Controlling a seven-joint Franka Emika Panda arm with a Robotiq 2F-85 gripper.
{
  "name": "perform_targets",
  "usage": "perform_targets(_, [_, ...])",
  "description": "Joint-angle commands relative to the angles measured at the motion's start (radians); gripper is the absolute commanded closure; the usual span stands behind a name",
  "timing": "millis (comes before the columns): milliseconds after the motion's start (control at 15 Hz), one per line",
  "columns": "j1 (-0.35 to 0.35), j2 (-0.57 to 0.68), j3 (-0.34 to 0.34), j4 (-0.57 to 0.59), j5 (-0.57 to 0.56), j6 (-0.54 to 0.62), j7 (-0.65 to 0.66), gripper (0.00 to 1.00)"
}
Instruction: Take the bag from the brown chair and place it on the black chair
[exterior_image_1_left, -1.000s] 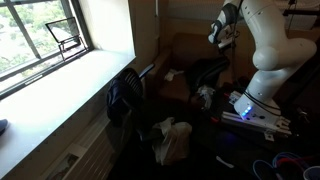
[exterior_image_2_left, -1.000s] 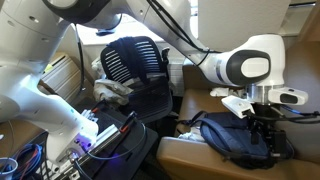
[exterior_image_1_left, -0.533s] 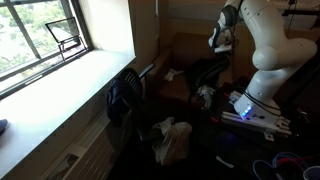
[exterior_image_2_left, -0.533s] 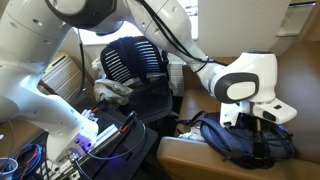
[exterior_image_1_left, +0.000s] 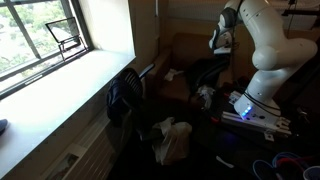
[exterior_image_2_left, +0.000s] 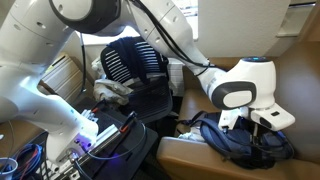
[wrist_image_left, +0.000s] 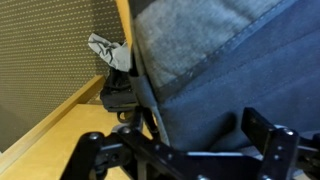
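Rightward, gripper (exterior_image_2_left: 258, 138) low over dark bag (exterior_image_2_left: 222, 142) on brown chair (exterior_image_2_left: 180, 157), jaws spread wide; black mesh chair (exterior_image_2_left: 135, 62) farther left.

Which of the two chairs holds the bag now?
The brown chair, under the gripper; the bag lies on it, not on the black chair with the mesh back.

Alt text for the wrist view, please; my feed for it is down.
A dark blue-grey bag fills most of the frame, just above the spread black fingers along the bottom edge. The brown chair surface shows at lower left.
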Motion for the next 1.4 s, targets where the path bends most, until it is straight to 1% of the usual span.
perform_targets(0, [-0.08,0.013,0.091,0.097,0.085,-0.159,-0.072,0.0])
perform_targets(67, [-0.024,0.006,0.037,0.037,0.055,-0.079,-0.037,0.0])
perform_targets(200, [-0.046,0.006,0.061,0.063,0.067,-0.127,-0.042,0.01])
perform_targets(267, [-0.039,0.007,0.054,0.063,0.062,-0.131,-0.032,0.25])
perform_targets(333, [-0.033,0.01,0.049,0.068,0.059,-0.143,-0.025,0.25])
perform_targets(400, [-0.034,0.009,0.05,0.07,0.058,-0.149,-0.031,0.3])
perform_targets(800, [-0.022,0.015,0.041,0.072,0.057,-0.145,-0.014,0.72])
perform_targets(1000, [-0.005,0.022,0.025,0.083,0.055,-0.163,0.017,0.93])
perform_targets(1067, [0.004,0.021,0.021,0.091,0.06,-0.175,0.04,0.98])
perform_targets(1200, [0.015,0.0,0.024,0.094,0.075,-0.192,0.072,1.0])
perform_targets(1267, [0.026,-0.013,0.022,0.092,0.076,-0.195,0.084,0.98])
perform_targets(1333, [0.039,-0.034,0.022,0.081,0.069,-0.197,0.083,0.99])
